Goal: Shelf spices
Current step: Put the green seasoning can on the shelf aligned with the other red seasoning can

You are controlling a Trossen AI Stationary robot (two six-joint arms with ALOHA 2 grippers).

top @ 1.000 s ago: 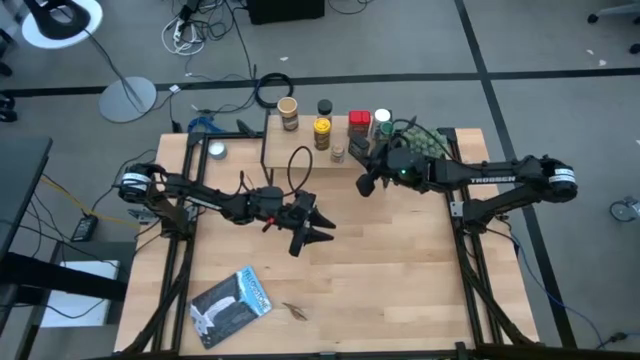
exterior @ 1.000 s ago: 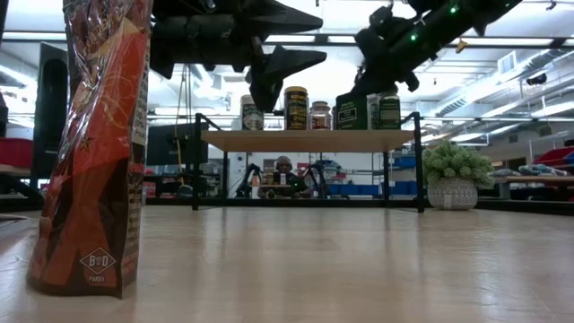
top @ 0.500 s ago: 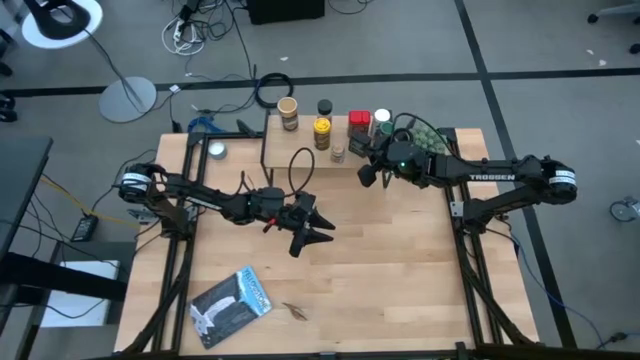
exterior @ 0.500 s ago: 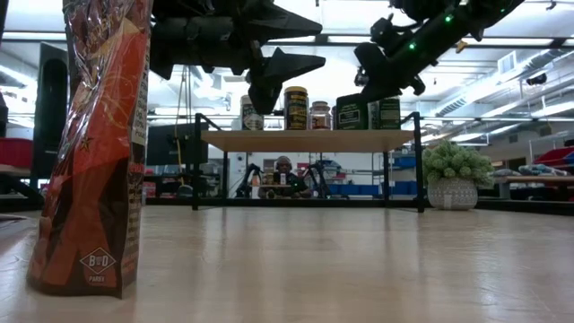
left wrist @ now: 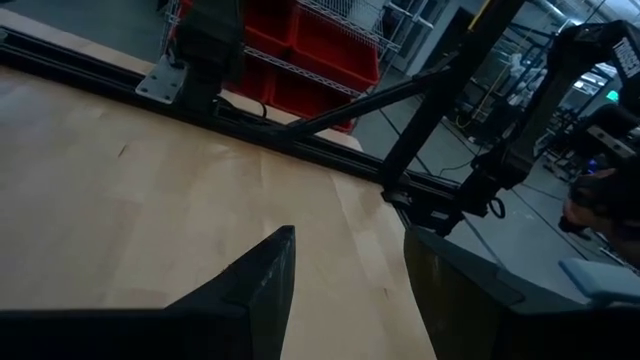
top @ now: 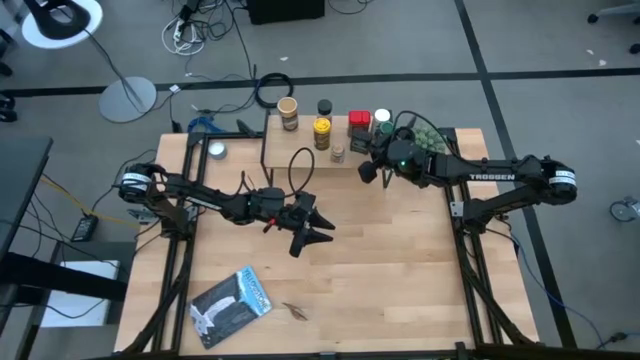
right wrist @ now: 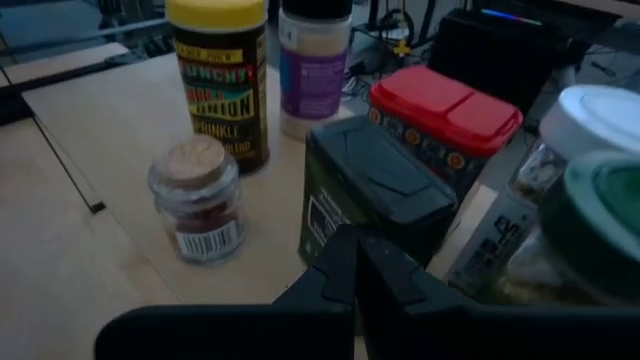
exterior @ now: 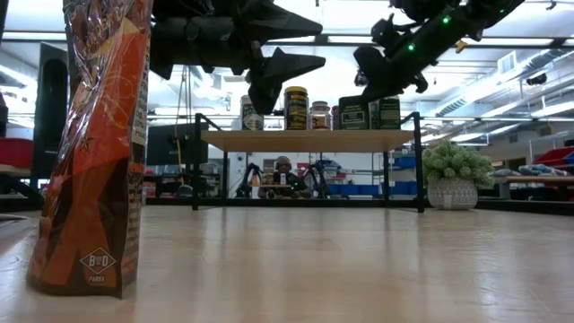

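Note:
The shelf (top: 300,160) stands at the table's far middle, and the spices stand on its board. They include a tan-lidded jar (top: 288,111), a black-lidded jar (top: 324,107), a yellow jar (top: 322,132), a small cork-topped jar (right wrist: 200,205), a red tin (right wrist: 445,115), a dark green tin (right wrist: 375,195) and a white-capped bottle (top: 381,118). My right gripper (top: 367,172) is shut, with its fingertips (right wrist: 350,262) right in front of the green tin. My left gripper (top: 315,228) hangs open over mid-table with nothing between its fingers. My right gripper points slanting down at the green tin's near face (right wrist: 330,225) from the table's right side. Its shut fingers hide the spot, so I cannot tell whether they touch the tin. The tin stands upright on the shelf.
A potted plant (top: 425,138) stands just right of the shelf, behind my right arm. A blue-white packet (top: 232,305) lies near the front left. A tall orange bag (exterior: 94,144) fills the low view's left. Bare wood lies between the shelf and the front edge.
My right gripper has swung a little toward the table's far edge, closer to the shelf and the green tin, and has turned slightly. It is still moving slowly, shut throughout.

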